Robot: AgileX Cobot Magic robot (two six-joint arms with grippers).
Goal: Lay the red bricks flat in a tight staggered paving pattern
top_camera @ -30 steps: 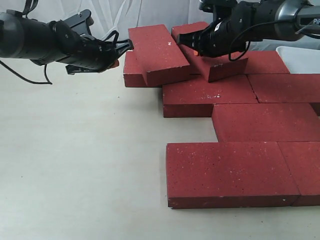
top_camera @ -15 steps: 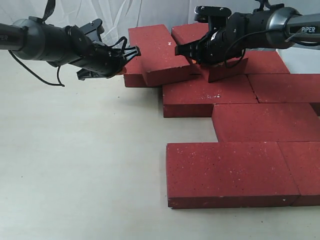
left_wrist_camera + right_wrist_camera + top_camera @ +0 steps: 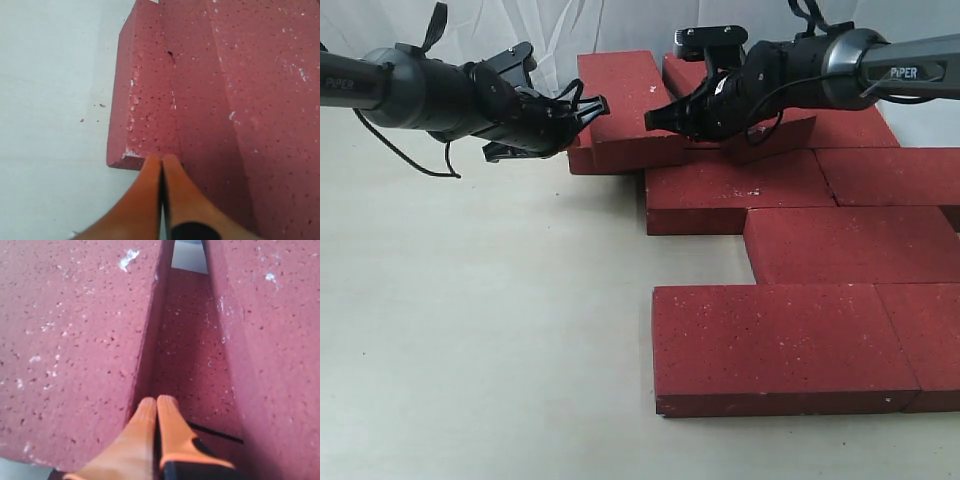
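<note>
Lying flat on the pale table (image 3: 470,330), most red bricks (image 3: 780,335) form staggered rows of rough, white-specked slabs. Two of them lean tilted at the back. The left gripper (image 3: 597,105) and right gripper (image 3: 653,118) are both clenched empty, orange tips against those tilted bricks. The rightmost bricks are cut off.

The left gripper (image 3: 601,104), fingers pressed together, now sits further right than a second ago, its tip at the left edge of the tilted brick (image 3: 630,100) near the far edge of the worktop (image 3: 470,330). The right gripper (image 3: 651,119), likewise closed, has dropped and slid left off the second tilted brick (image 3: 785,133) into the gap between the two.
</note>
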